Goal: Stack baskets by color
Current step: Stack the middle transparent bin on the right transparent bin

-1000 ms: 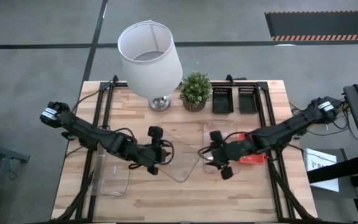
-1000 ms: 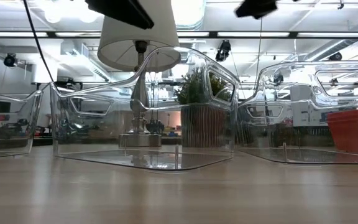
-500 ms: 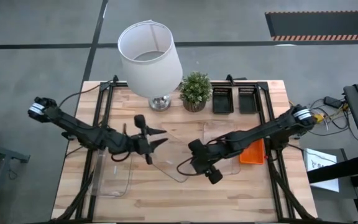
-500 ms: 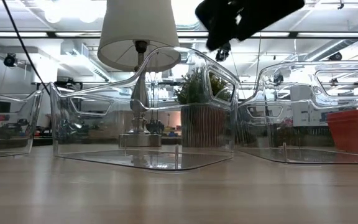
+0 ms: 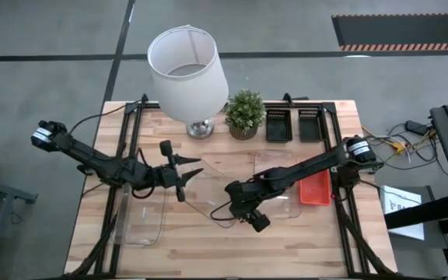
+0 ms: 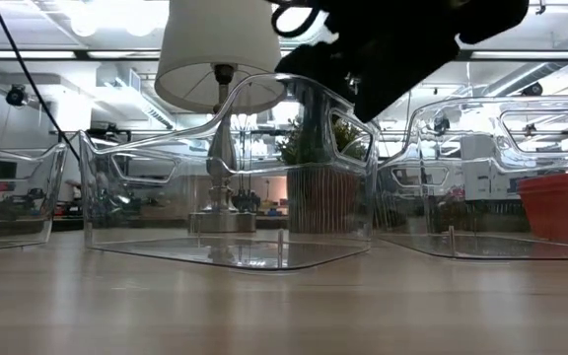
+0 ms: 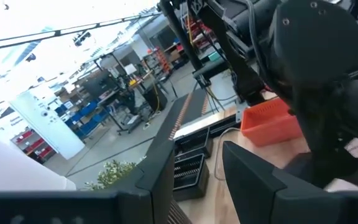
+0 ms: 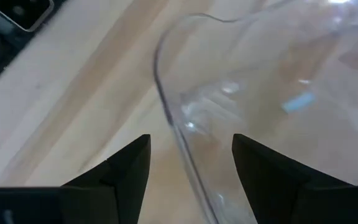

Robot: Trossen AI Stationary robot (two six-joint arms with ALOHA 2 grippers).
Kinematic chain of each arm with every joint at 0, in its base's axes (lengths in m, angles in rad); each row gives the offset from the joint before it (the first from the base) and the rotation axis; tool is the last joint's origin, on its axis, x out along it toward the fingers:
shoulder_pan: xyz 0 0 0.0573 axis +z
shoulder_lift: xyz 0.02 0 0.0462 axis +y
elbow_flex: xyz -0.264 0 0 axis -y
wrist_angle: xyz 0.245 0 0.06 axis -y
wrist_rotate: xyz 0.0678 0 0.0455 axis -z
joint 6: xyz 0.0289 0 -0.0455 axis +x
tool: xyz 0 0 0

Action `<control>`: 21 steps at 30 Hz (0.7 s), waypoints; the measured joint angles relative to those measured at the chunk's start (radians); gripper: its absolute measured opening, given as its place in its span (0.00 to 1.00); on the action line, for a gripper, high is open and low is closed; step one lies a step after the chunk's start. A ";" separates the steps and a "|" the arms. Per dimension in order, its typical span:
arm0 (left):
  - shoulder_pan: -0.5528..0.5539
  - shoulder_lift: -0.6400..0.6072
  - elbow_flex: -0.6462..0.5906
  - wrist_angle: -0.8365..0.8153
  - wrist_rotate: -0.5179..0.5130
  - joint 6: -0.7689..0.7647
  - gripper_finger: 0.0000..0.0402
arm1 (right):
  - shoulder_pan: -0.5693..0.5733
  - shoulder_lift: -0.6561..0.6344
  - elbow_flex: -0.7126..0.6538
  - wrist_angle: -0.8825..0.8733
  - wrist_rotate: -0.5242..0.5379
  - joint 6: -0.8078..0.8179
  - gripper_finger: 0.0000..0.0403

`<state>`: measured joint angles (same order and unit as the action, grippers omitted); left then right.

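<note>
**Clear baskets mid-table, right gripper over one rim**

Nearest the front edge of the wooden table point(image 5: 208, 260), a clear basket point(image 5: 140, 219) lies at the left side; nothing is visible inside it. Just behind it toward the middle sits a second clear basket point(image 5: 216, 190), turned at an angle, also with nothing seen in it. The right gripper point(image 5: 236, 204) hangs over this basket's front corner; in the right wrist view its fingers point(image 8: 126, 165) stand well apart, one on each side of the transparent rim point(image 8: 173, 118), not clamped on it. The left gripper point(image 5: 183, 173) is held above the table beside the same basket's left edge, its jaws part open with nothing between them.

To the right, a third clear basket point(image 5: 278, 167) lies flat, touching a red-orange basket point(image 5: 315, 189) at its right side. No contents show in either.

Farther back stand a white lampshade point(image 5: 187, 74) on its metal base, a small potted plant point(image 5: 245, 113), and two black slatted baskets point(image 5: 294, 124) side by side, unstacked and apparently unfilled.
</note>
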<state>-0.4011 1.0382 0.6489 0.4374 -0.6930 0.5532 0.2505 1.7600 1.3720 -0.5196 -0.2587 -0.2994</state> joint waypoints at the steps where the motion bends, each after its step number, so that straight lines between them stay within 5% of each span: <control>1: 0.000 0.000 0.001 0.000 0.000 0.007 0.30 | -0.003 0.009 0.000 0.009 -0.018 0.001 0.54; 7: 0.000 0.007 0.005 0.002 0.003 0.032 0.30 | -0.014 0.054 0.000 0.032 -0.080 -0.027 0.45; 16: 0.000 0.007 0.005 0.006 0.004 0.034 0.30 | -0.027 0.057 0.000 0.064 -0.115 -0.130 0.06; 21: 0.000 0.007 0.005 0.005 0.004 0.034 0.30 | -0.029 0.056 0.000 0.068 -0.116 -0.161 0.03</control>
<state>-0.4012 1.0454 0.6540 0.4424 -0.6891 0.5877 0.2214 1.8158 1.3720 -0.4516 -0.3743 -0.4606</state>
